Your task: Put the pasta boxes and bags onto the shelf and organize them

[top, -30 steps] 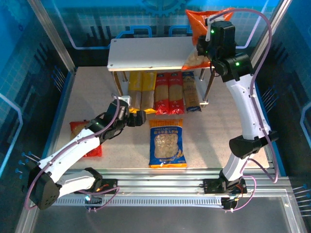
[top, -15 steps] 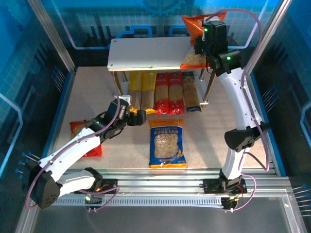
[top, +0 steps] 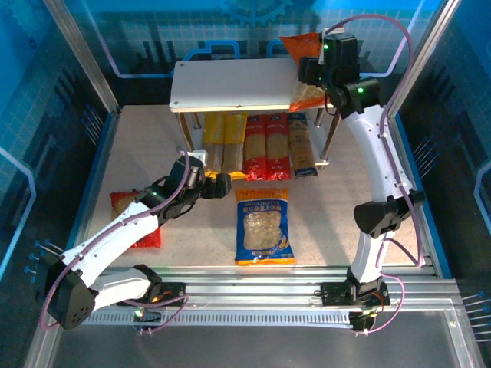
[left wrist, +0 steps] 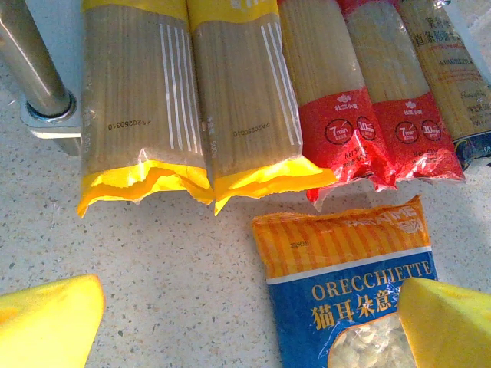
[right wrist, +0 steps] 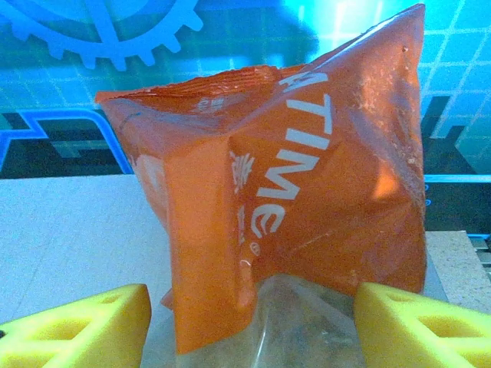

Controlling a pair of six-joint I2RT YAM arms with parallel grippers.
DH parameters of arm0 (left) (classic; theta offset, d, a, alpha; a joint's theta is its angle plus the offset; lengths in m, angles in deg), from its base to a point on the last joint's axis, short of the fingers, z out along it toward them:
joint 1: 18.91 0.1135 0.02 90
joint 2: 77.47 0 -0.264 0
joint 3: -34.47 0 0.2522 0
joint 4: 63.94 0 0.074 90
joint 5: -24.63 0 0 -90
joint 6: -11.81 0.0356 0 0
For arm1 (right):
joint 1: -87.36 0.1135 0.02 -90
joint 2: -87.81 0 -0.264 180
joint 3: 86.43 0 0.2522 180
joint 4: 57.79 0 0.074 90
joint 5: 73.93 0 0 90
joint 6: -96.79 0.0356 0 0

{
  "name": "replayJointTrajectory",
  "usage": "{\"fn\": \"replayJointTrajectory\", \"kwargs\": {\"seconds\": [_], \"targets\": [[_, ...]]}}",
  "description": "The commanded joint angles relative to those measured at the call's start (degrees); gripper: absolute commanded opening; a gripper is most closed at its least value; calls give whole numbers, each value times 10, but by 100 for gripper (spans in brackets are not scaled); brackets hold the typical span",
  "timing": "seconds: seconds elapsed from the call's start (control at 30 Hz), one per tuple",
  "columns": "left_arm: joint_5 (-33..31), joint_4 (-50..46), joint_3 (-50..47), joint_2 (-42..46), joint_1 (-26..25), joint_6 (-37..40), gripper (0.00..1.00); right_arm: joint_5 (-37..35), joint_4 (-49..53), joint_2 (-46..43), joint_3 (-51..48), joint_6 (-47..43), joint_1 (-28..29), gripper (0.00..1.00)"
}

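Observation:
My right gripper (top: 311, 83) (right wrist: 253, 310) is opening to let go of the orange bag (top: 301, 47) (right wrist: 307, 184), which stands upright on the right end of the shelf's top board (top: 230, 84) (right wrist: 69, 222). Five spaghetti packs lie side by side under the shelf: two yellow (top: 222, 142) (left wrist: 138, 92), two red (top: 266, 144) (left wrist: 322, 84) and one blue (top: 301, 146) (left wrist: 453, 77). The blue bag with orange edges (top: 264, 226) (left wrist: 353, 291) lies flat in front of them. My left gripper (top: 222, 186) (left wrist: 253, 322) hangs open over the floor at that bag's top left corner. The red bag (top: 126, 205) lies partly under the left arm.
A shiny shelf leg (left wrist: 34, 69) stands just left of the yellow packs. Blue enclosure walls (top: 77, 138) ring the speckled floor (top: 345, 199). The left part of the shelf's top board is bare.
My right gripper has carried the orange bag left and down onto the shelf's right end. The left arm has not moved.

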Motion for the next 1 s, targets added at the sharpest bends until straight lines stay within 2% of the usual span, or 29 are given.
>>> {"fn": "replayJointTrajectory", "kwargs": {"seconds": [0.0, 0.13, 0.17, 0.2, 0.3, 0.33, 0.7, 0.97], "targets": [[-12, -16, 14, 5, 4, 6, 99, 29, -51, -57, -31, 15, -7, 71], [-12, -14, 10, 8, 4, 4, 99, 35, -108, -123, -104, 34, -22, 69], [-12, -13, 9, 9, 4, 4, 99, 34, -116, -134, -118, 34, -27, 66], [-11, -13, 9, 9, 4, 3, 99, 33, -121, -141, -127, 33, -30, 60], [-10, -13, 10, 9, 4, 5, 99, 43, -124, -138, -125, 29, -42, 31], [-10, -13, 11, 8, 4, 4, 99, 49, -119, -129, -114, 28, -45, 26], [-19, -22, 9, 8, 4, 2, 99, 113, -118, 2, 4, 25, -57, 18], [-23, -26, 13, 6, 4, 3, 99, 87, -36, 98, 93, 16, -60, 19]]}}
